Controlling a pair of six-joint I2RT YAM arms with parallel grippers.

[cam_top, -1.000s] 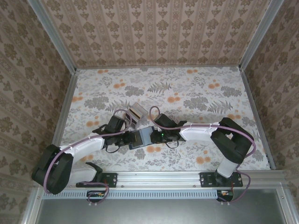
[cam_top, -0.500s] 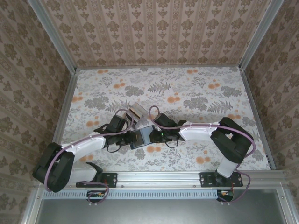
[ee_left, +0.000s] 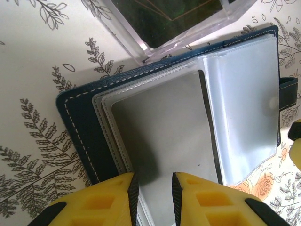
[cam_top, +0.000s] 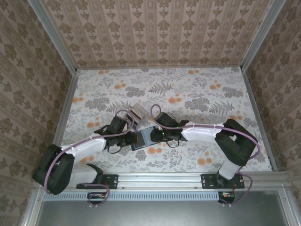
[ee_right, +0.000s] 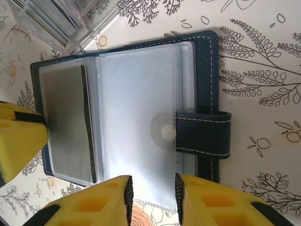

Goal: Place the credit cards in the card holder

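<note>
The card holder [cam_top: 141,139] is a dark blue wallet [ee_left: 84,117] lying open on the table, with clear plastic sleeves [ee_right: 136,113] and a snap strap [ee_right: 204,134]. A grey credit card [ee_left: 164,127] sits in the left sleeve [ee_right: 66,113]. More credit cards stand edge-on as stripes in a clear box [ee_right: 51,19] just behind the holder [cam_top: 138,113]. My left gripper [ee_left: 153,188] is open over the near end of the grey card, nothing between its pads. My right gripper [ee_right: 153,190] is open over the edge of the right sleeve. Both grippers are over the holder [cam_top: 133,138] [cam_top: 153,136].
The clear box [ee_left: 178,19] touches the holder's far edge. My left gripper's yellow finger [ee_right: 19,136] shows at the left of the right wrist view. The flowered tabletop [cam_top: 197,94] stretches behind, bounded by patterned walls.
The right arm's elbow has edged slightly to the right. The card holder, the clear box and the left arm stay where they were.
</note>
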